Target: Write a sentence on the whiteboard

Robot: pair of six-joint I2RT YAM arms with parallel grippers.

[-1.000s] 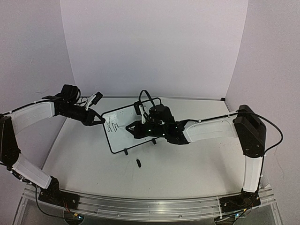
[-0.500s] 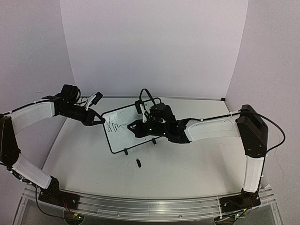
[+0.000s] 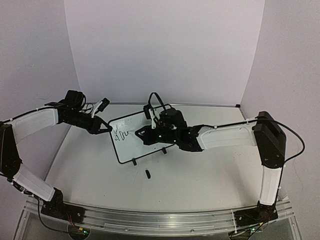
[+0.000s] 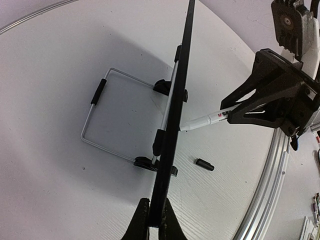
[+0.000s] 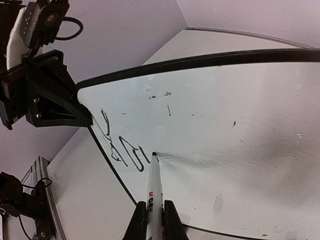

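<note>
Loose marker cap [image 3: 147, 174] on the counter [image 3: 200, 175], just in front of the whiteboard [image 3: 131, 147]. Board stands on its feet, leaning back, long side running left-right, face toward the right arm. That arm reaches in level; the right claw [image 5: 152, 216] is clamped on a marker [image 5: 155, 185], tip touching the board beside the sentence [image 5: 121, 147], only a few strokes. The left claw [image 4: 151, 220] pinches the board's left edge, arm stretched out.

1 whiteboard [image 3: 127, 147], 1 marker [image 5: 154, 182], 1 cap [image 3: 148, 173], 2 pincers: L pincer [image 4: 154, 204], R pincer [image 5: 155, 205].

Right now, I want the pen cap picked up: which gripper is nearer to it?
Right. The right gripper holds the marker just beyond the cap; the left gripper clamps the board's left edge, farther off.
</note>
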